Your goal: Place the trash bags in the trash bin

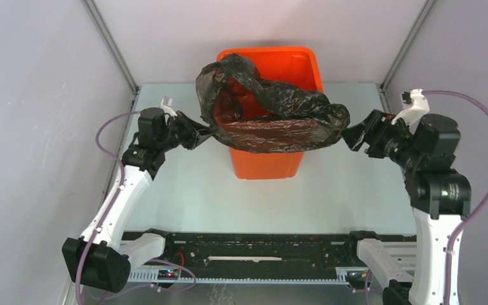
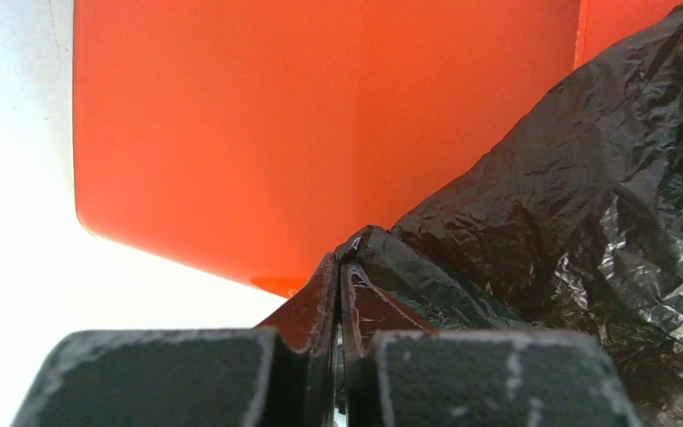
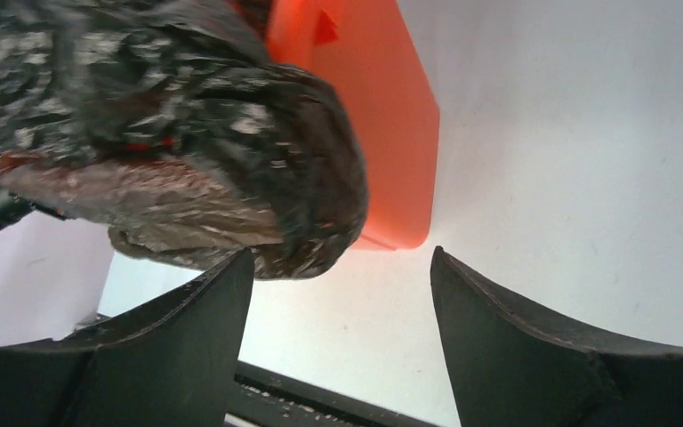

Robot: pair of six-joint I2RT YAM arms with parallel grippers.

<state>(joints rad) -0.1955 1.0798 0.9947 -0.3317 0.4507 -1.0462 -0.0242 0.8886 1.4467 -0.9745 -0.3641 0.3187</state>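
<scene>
The orange trash bin (image 1: pixel 267 162) stands upright at the table's middle back. A black, wrinkled trash bag (image 1: pixel 273 117) is draped over its rim and front, its mouth partly open above the bin. My left gripper (image 1: pixel 204 135) is shut on the bag's left edge, just left of the bin. In the left wrist view the jaws (image 2: pixel 340 267) pinch black film (image 2: pixel 569 205) in front of the orange wall (image 2: pixel 231 133). My right gripper (image 1: pixel 349 136) is open and empty just right of the bag; its wrist view shows the bag's end (image 3: pixel 231 178) just beyond its left finger (image 3: pixel 204 338).
Grey enclosure walls stand left, right and behind. The white table (image 1: pixel 356 190) stretches around the bin. The black base rail (image 1: pixel 248 251) runs along the near edge between the arm bases.
</scene>
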